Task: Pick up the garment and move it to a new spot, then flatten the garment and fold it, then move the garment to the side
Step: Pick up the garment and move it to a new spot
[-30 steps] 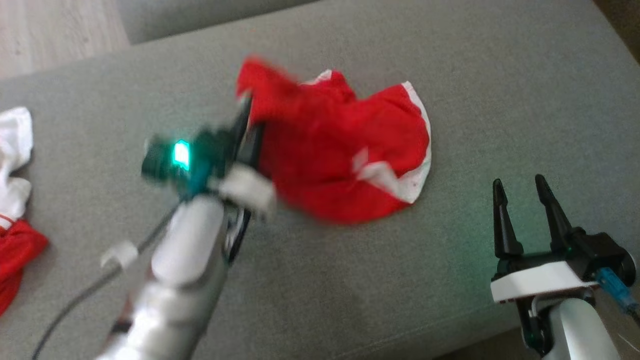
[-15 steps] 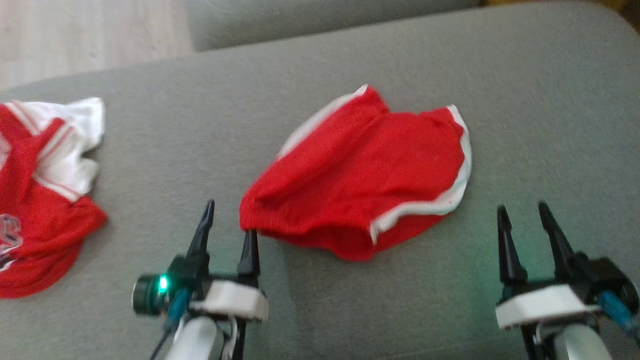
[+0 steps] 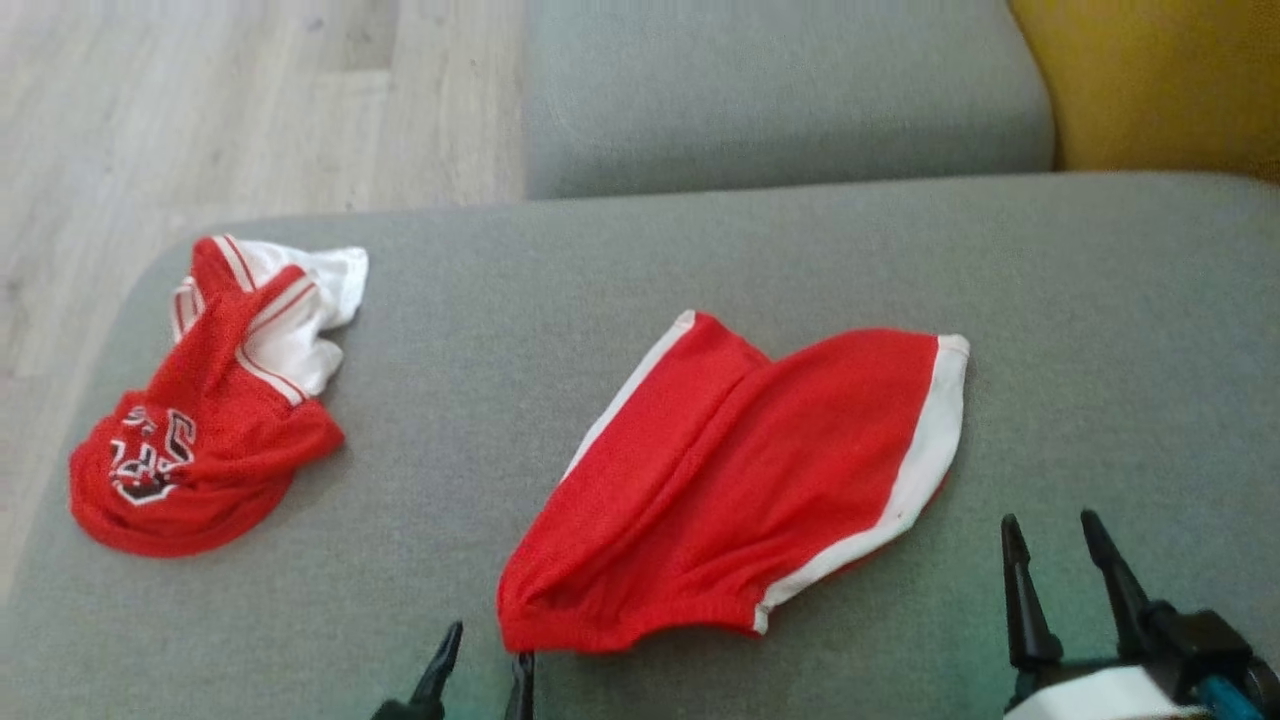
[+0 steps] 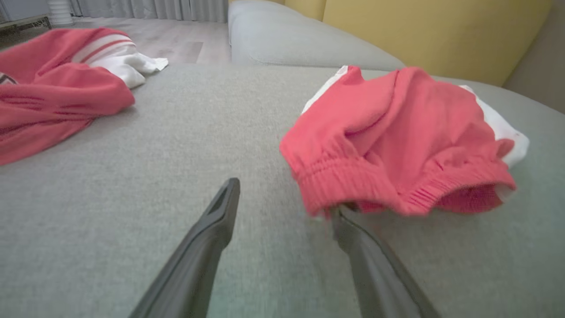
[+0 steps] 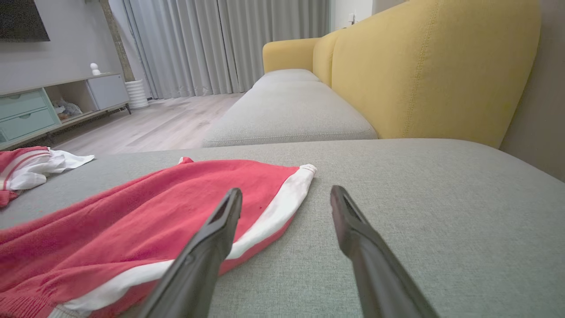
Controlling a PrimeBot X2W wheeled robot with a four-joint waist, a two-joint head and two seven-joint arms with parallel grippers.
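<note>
At centre of the grey seat cushion [image 3: 480,300]: red shorts [image 3: 740,480], spread loosely, not yet folded. Fine knit fabric. Broad white band along the hem toward 3 o'clock, thinner white stripe on the 11 o'clock edge. Gathered elastic waistband at 7 o'clock, ribbed and puckered as seen from the left wrist. One soft ridge down the middle, otherwise fairly flat.

At 9 o'clock from the shorts, well apart: crumpled jersey [image 3: 210,420], red mesh with white striped trim and a black-and-white print, bunched into a mound.

Left gripper [image 3: 487,660] at 7 o'clock of the shorts, jaws apart, empty. One fingertip [image 4: 342,221] right at the waistband edge, contact uncertain. Right gripper [image 3: 1050,525] at 4 o'clock, jaws apart, empty, near the white hem but clear of it.

Cushion: coarse woven grey upholstery, rounded edges. Second grey cushion [image 3: 780,90] at 12 o'clock, a gap between the two. Mustard-yellow backrest [image 5: 432,66] at 1 to 2 o'clock, stitched seams. Pale wood-plank floor [image 3: 200,100] at 10 o'clock. From the right wrist, far off: grey pleated curtains [image 5: 220,44] and a low cabinet [image 5: 26,110] with mint drawers.
</note>
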